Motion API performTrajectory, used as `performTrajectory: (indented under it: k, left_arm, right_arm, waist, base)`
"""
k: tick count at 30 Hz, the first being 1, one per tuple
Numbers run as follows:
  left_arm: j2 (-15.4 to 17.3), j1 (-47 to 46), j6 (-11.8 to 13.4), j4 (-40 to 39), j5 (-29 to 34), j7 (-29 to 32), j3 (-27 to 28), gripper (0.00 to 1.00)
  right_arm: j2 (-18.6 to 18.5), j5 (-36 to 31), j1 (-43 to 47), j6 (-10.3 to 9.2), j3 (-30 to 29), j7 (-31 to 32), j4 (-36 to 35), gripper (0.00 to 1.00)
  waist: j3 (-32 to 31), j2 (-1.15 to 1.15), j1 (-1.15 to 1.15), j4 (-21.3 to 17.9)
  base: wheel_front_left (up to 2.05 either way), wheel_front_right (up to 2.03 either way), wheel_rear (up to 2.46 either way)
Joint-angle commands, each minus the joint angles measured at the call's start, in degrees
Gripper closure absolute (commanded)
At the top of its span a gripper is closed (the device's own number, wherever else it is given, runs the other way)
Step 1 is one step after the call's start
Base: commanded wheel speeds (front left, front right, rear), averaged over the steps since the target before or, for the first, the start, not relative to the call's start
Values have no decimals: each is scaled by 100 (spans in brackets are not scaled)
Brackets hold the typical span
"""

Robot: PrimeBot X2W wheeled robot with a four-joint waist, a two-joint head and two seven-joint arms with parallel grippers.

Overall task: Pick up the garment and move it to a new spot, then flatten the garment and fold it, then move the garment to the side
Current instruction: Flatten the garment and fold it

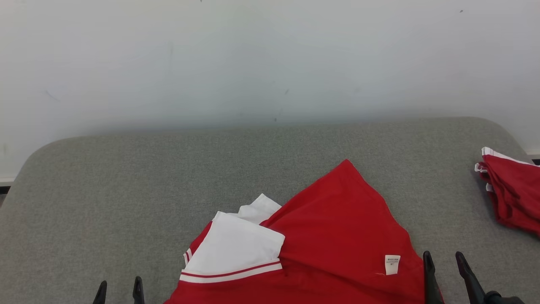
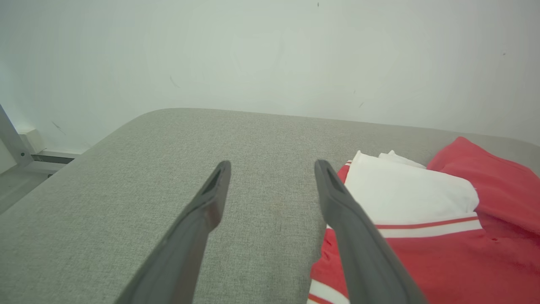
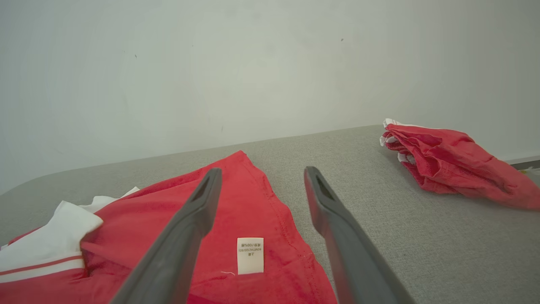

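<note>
Head view shows the crumpled red garment (image 1: 337,223) with white sleeve (image 1: 236,245) and red-white striped trim lying near the middle of the near edge of the grey fabric-covered counter (image 1: 126,190). A small white label (image 1: 392,264) sits on its right part. The right pincer (image 1: 443,254) is spread wide at the garment's right edge and pinches nothing. The left pincer (image 1: 120,282), also spread wide, is over bare counter just left of the garment. A second bunched red garment (image 1: 512,190) lies at the right edge, well apart.
</note>
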Motion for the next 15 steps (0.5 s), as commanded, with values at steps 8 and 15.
performTrajectory:
  k: [8, 15]
  left_arm:
    - [36, -20, 9, 26, -42, -16, -11, 0]
    - [49, -29, 9, 31, -71, -17, -18, 0]
  right_arm:
    - [-2, 19, -18, -15, -6, -23, -9, 0]
    - [-2, 6, -19, -15, -5, -23, -26, 0]
  waist:
    - [18, 0, -1, -18]
    - [48, 0, -1, -43]
  base:
    - [0, 0, 0]
    - [0, 0, 0]
